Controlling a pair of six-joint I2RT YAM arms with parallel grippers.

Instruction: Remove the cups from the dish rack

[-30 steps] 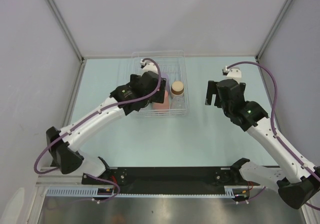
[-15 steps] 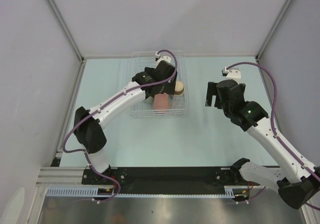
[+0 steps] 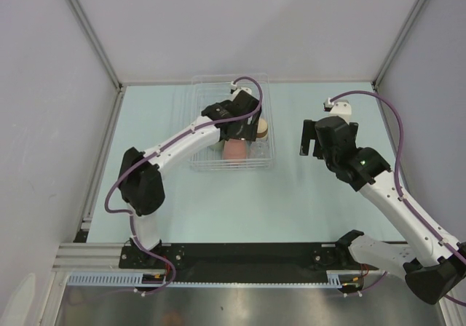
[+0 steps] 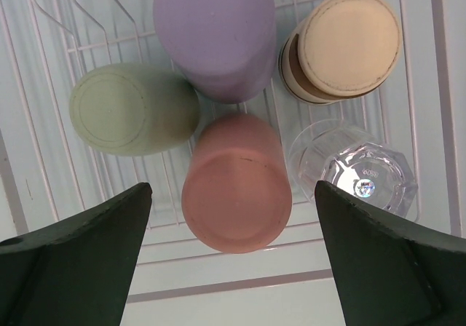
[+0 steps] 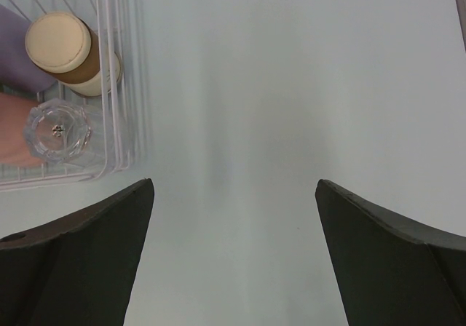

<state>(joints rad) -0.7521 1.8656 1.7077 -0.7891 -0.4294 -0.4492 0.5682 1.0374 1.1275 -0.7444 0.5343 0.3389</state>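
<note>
Left wrist view: your left claw (image 4: 233, 188) hangs spread wide above the dish rack (image 4: 44, 86), holding nothing. The salmon-pink cup (image 4: 236, 195) stands directly between its fingers, with a clear faceted glass (image 4: 360, 177) just to the right. Farther ahead, the pale green cup (image 4: 131, 108) sits to the left, the lavender cup (image 4: 215, 35) in the middle and the tan-topped cup (image 4: 342, 46) to the right. Your right claw (image 5: 233, 188) is spread too, gripping nothing, over the bench (image 5: 291, 86), with the rack ahead to its left.

Bright, even, soft shadows — end effector fingertips sharp.
</note>
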